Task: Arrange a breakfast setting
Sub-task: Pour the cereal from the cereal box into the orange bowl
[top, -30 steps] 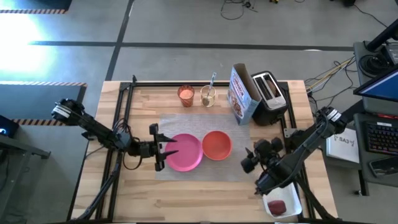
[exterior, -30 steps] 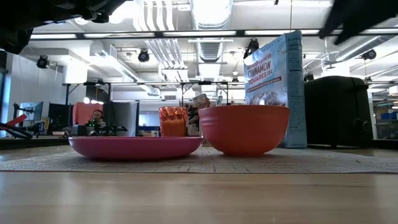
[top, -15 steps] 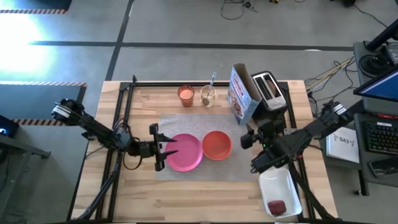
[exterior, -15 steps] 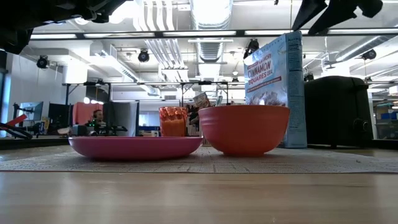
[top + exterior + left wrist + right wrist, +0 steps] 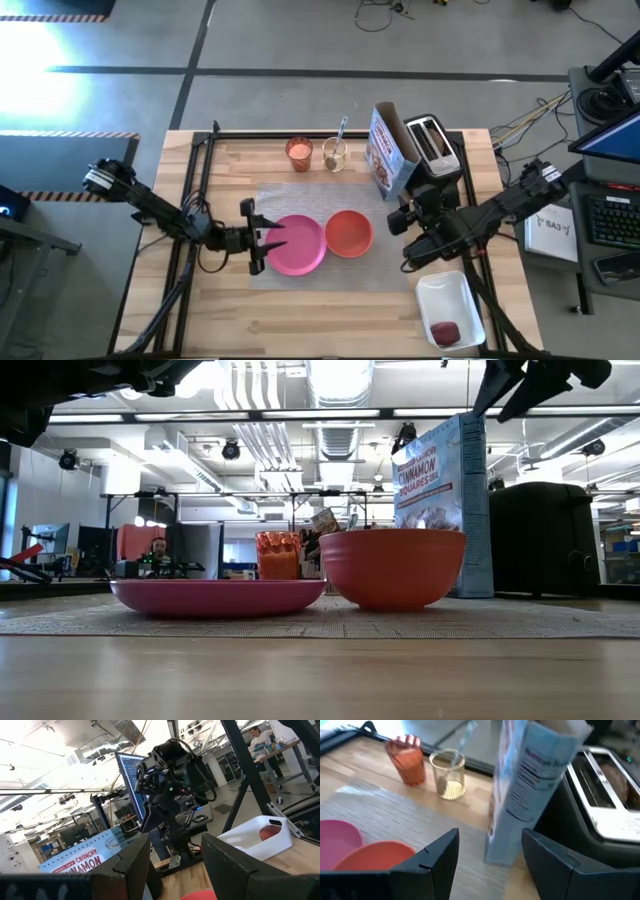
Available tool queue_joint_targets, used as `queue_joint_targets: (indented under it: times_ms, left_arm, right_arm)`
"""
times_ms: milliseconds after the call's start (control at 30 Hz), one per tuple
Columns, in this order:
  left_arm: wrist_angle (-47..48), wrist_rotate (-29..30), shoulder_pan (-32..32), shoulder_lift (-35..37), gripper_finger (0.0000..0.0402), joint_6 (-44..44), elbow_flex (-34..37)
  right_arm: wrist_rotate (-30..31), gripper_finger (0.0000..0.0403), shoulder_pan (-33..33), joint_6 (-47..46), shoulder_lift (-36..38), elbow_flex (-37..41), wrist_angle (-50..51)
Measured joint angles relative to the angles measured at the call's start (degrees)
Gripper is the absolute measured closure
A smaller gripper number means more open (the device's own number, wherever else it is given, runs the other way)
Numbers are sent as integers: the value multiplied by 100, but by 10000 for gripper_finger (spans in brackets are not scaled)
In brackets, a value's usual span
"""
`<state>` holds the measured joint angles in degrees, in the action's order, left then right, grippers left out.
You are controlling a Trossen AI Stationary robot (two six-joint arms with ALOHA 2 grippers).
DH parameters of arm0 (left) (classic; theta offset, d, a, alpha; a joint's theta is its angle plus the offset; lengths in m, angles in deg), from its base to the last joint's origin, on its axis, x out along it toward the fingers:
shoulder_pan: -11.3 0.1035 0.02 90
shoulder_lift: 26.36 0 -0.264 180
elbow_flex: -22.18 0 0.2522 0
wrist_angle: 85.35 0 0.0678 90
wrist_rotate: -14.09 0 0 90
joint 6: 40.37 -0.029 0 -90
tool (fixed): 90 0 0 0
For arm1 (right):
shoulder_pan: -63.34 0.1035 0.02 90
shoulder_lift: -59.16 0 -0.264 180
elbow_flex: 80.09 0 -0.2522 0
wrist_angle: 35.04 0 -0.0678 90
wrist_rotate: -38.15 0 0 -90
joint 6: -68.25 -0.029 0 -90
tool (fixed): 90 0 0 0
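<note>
The right gripper (image 5: 400,232) is spread and holds nothing, with the cereal box (image 5: 388,150) just past it. The left gripper (image 5: 250,237) is spread beside the pink plate (image 5: 297,244).

Ahead of the right pincer (image 5: 400,233) the cereal box (image 5: 388,152) and the toaster (image 5: 433,152) stand close together, walling off that corner. Beside it the orange-red bowl (image 5: 349,232) blocks the low path. Behind it, bare counter (image 5: 330,320) lies open as far as the white tray (image 5: 450,311)
</note>
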<state>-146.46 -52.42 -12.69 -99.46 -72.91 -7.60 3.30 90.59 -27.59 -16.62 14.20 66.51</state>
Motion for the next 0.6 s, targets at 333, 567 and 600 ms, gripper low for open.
queue_joint_targets:
  times_ms: [333, 567, 600]
  left_arm:
    - [144, -2, 8, 0, 239, 0, 0]
    - [138, -2, 20, 0, 239, 0, 0]
    - [140, -2, 20, 0, 239, 0, 0]
  right_arm:
    - [-331, 197, -620, 476, 430, -2, -2]
    - [-456, 200, -945, 945, 592, -2, -12]
    - [-452, 205, -962, 947, 585, -2, -24]
